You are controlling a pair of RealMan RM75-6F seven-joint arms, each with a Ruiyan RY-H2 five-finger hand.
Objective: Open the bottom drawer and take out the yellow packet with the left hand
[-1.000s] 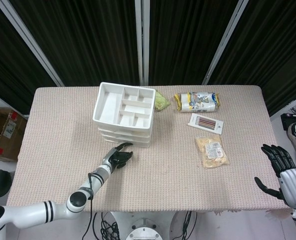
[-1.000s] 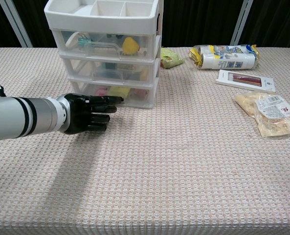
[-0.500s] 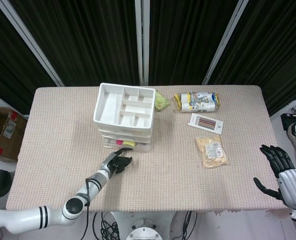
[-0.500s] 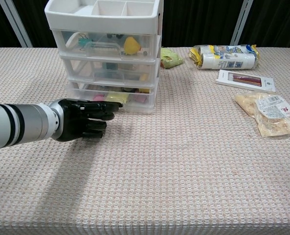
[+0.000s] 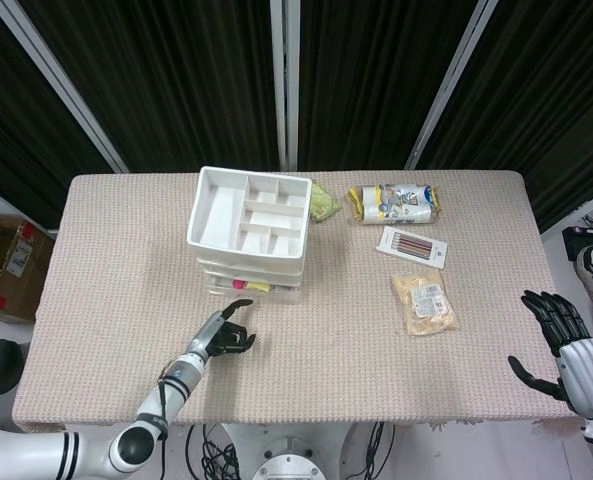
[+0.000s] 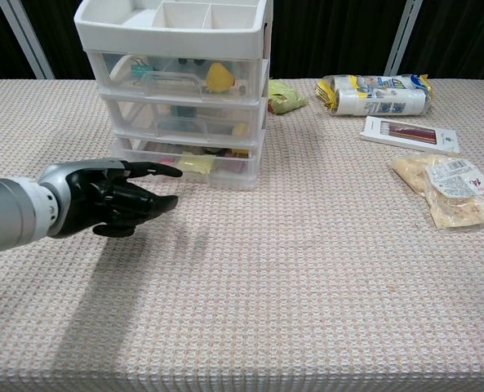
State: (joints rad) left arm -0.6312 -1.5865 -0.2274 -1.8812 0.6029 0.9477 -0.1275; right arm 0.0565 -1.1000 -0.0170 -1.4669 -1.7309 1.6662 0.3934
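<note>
The white three-drawer unit (image 5: 248,225) stands at the table's back left. Its bottom drawer (image 6: 184,170) is pulled out a short way. The yellow packet (image 6: 194,165) lies inside it next to something pink, and also shows from above as yellow packet (image 5: 254,287). My left hand (image 6: 115,198) hovers just in front of the drawer, apart from it, with its fingers spread and nothing in it; from above, the left hand (image 5: 221,338) is a short way in front of the unit. My right hand (image 5: 566,340) is at the table's right edge, with its fingers apart and empty.
A green-yellow packet (image 6: 284,96) lies behind the unit's right side. To the right are a white-and-yellow wrapped roll (image 6: 376,94), a flat box of sticks (image 6: 410,134) and a clear snack bag (image 6: 450,189). A cardboard box (image 5: 6,265) sits on the floor at left.
The bottom drawer has slid out a little. My left hand has drawn back from its front toward me and its fingers have spread. The right hand stays still.
</note>
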